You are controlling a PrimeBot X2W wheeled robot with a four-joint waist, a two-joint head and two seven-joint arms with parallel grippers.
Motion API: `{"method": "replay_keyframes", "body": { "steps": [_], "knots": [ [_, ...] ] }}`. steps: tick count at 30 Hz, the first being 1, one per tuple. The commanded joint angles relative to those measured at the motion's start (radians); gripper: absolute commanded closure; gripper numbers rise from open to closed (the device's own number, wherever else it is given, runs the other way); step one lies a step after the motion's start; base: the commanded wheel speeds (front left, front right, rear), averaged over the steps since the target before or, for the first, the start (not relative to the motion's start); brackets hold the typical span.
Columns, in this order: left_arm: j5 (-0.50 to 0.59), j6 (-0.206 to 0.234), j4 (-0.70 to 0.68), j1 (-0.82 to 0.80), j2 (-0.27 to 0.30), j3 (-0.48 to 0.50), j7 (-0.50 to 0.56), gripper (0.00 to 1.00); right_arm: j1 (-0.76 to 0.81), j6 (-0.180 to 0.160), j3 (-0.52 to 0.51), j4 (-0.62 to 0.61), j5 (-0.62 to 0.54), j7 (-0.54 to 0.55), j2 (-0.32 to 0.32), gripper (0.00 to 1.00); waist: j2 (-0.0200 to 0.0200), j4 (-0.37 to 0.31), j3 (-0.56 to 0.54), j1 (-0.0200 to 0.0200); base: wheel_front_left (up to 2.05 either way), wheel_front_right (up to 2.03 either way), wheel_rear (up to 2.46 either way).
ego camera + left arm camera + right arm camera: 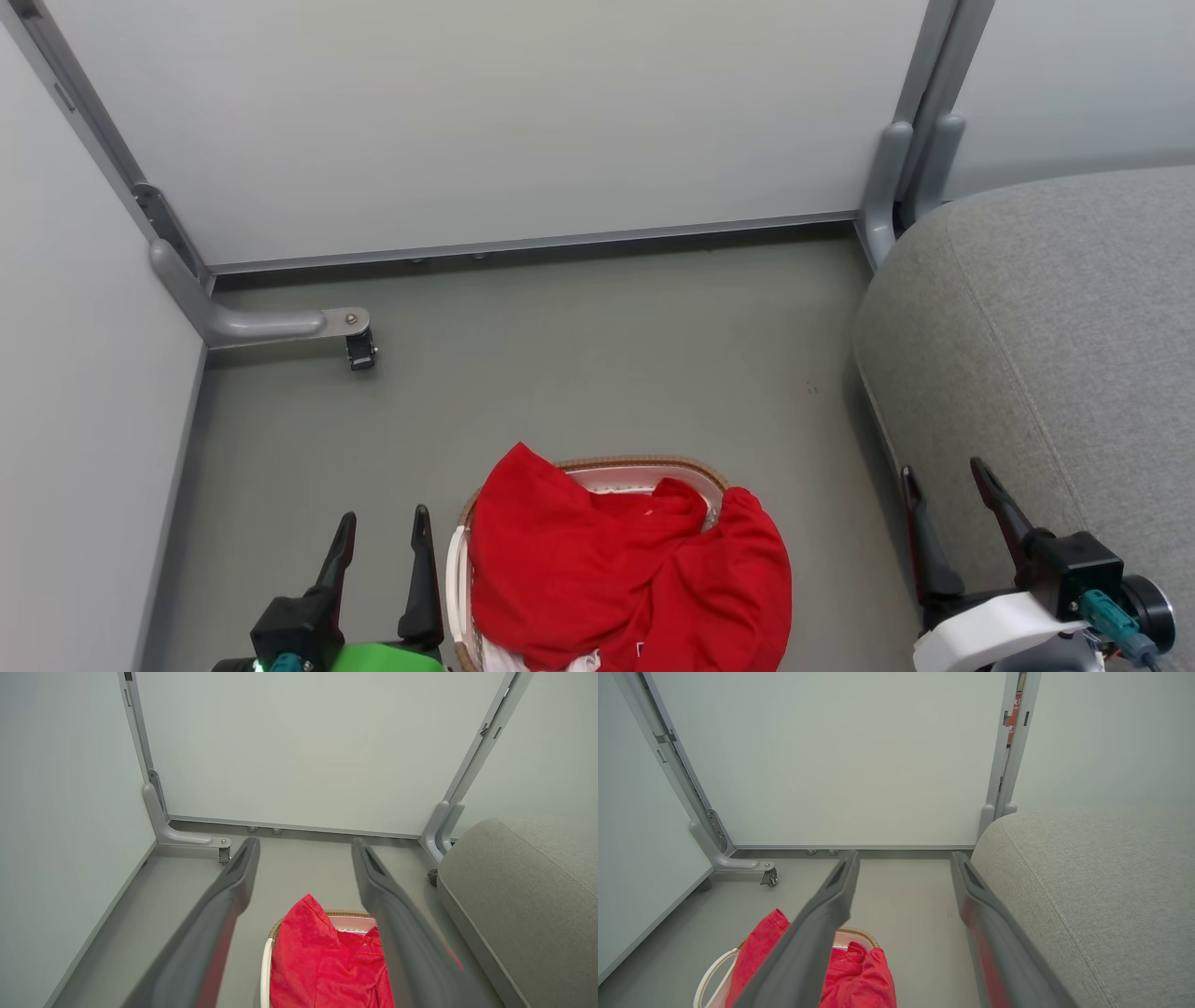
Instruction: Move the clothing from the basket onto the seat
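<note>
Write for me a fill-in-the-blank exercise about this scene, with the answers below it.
1. The bright red fabric clothing lies in the small cream plastic basket, which stands on the grey ____.
2. The large light-grey upholstered seat is on the robot's ____ side of the basket.
3. The left gripper and the right gripper are both ____ and empty.
Answers: floor; right; open.

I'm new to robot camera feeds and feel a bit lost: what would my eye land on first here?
The bright red clothing grabs you first, heaped in the small basket on the grey floor, bottom middle of the head view, spilling over its rim. Next comes the big light-grey seat on the right. The left claw and right claw stand open either side of the basket, holding nothing.
</note>
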Motion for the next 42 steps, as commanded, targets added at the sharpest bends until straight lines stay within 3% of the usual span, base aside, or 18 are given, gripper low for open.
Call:
{"method": "replay_keyframes", "body": {
  "steps": [1,32,42],
  "knots": [
    [0.023,0.007,0.004,0.012,0.007,-0.003,-0.01,0.0,0.011,0.0,0.0,0.003,-0.022,-0.01,-0.006,0.0,0.0,0.0,0.0,0.0,0.0,0.0,0.0],
    [0.022,0.002,0.009,0.008,0.007,0.0,-0.008,0.0,0.012,0.0,-0.003,-0.004,-0.018,-0.01,-0.006,0.0,0.0,-0.003,0.013,0.0,0.0,0.0,0.0],
    [0.039,-0.008,0.006,-0.049,0.006,-0.013,-0.007,0.0,-0.033,0.0,-0.011,-0.028,-0.023,-0.01,-0.006,0.0,0.0,-0.016,0.106,0.0,0.0,0.0,0.0]
  ]
}}
